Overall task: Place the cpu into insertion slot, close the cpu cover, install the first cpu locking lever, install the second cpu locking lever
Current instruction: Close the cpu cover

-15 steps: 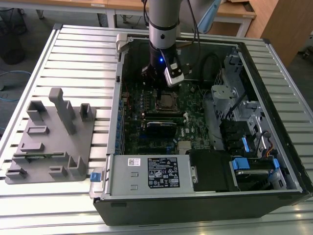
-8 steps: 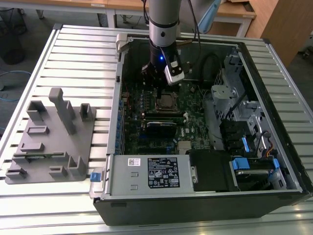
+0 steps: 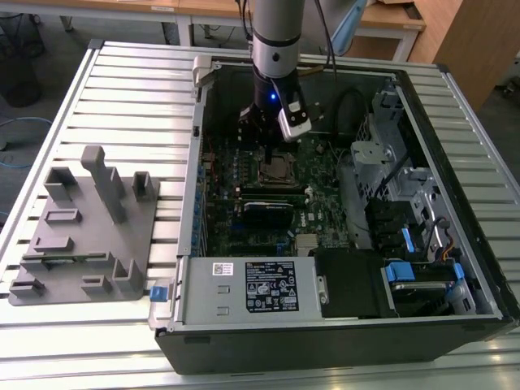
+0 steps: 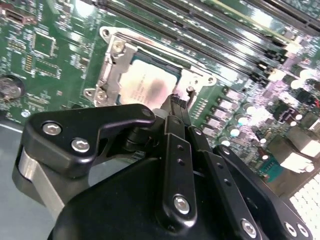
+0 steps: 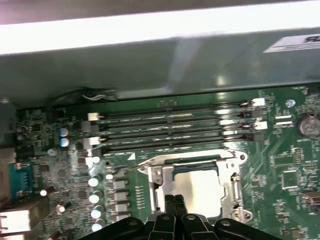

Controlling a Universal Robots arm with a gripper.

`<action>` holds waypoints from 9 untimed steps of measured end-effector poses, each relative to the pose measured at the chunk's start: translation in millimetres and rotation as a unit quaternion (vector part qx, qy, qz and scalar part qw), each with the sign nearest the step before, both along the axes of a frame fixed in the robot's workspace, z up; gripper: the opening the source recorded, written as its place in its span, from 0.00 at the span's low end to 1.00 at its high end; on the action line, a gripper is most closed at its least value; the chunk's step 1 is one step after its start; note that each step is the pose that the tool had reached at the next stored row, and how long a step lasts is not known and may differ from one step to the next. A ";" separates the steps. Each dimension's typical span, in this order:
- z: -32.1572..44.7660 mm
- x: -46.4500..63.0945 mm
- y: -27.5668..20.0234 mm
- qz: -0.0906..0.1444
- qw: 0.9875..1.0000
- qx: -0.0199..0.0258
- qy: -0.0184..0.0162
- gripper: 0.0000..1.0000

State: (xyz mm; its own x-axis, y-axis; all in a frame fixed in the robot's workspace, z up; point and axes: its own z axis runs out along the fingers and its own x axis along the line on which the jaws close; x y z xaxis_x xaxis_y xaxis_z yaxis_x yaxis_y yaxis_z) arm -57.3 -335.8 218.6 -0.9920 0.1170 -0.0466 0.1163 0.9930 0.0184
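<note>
Ribbed silver metal counter (image 3: 138,97) under everything; wooden desks behind it. An open black computer case (image 3: 325,341) lies flat on the counter, with the arm reaching down into it.

Claw (image 3: 270,158): black, fingers drawn together, clenched, with nothing visible between the tips. In both wrist views (image 4: 175,102) (image 5: 173,202) the tips sit at the edge of the socket, just beside the silver frame. Whether they touch it, cannot tell.

Small flat square cpu with a dull silver-grey face (image 5: 200,187) (image 4: 145,85): seated in the small black-framed square insertion slot (image 3: 279,169), lying flat.

Thin square silver-grey cpu cover (image 5: 160,177) (image 4: 112,65): down over the socket, the chip's face showing through its window.

Thin bright wire rod (image 5: 127,168): runs out from one corner of the cover across the board, at a slant.

Green circuit board (image 5: 280,200) rings the socket. Four long black memory slots (image 5: 175,127) lie parallel just beyond the cover. Round silver coin battery (image 5: 306,125) sits near the board's edge.

Further out in the exterior view: a long black rectangular card (image 3: 266,213) near the socket, then a silver box with a white label (image 3: 244,288) at the case's near wall.

Grey plastic fixture plate with upright blocks (image 3: 89,236): on the counter, at the exterior view's left, well apart from the case.
</note>
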 end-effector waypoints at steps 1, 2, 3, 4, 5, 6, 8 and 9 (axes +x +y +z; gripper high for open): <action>0.0 1.9 0.0 0.000 1.000 0.000 0.000 0.10; -0.1 3.8 0.0 0.000 1.000 0.000 0.000 0.10; -0.1 6.1 0.0 0.000 1.000 0.000 0.000 0.10; -0.1 8.4 0.0 0.000 1.000 0.000 0.000 0.10; -0.1 10.8 0.0 0.000 1.000 0.000 0.000 0.10; -0.2 13.2 0.0 0.000 1.000 0.000 0.000 0.10; -0.2 16.9 0.0 0.000 1.000 0.000 0.000 0.10; -0.2 17.7 -0.1 0.000 1.000 0.000 0.000 0.10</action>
State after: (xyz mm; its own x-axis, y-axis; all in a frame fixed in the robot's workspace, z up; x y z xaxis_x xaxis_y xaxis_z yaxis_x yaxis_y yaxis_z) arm -39.6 -335.9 218.4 -0.9920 0.1170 -0.0467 0.1162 0.9930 0.0184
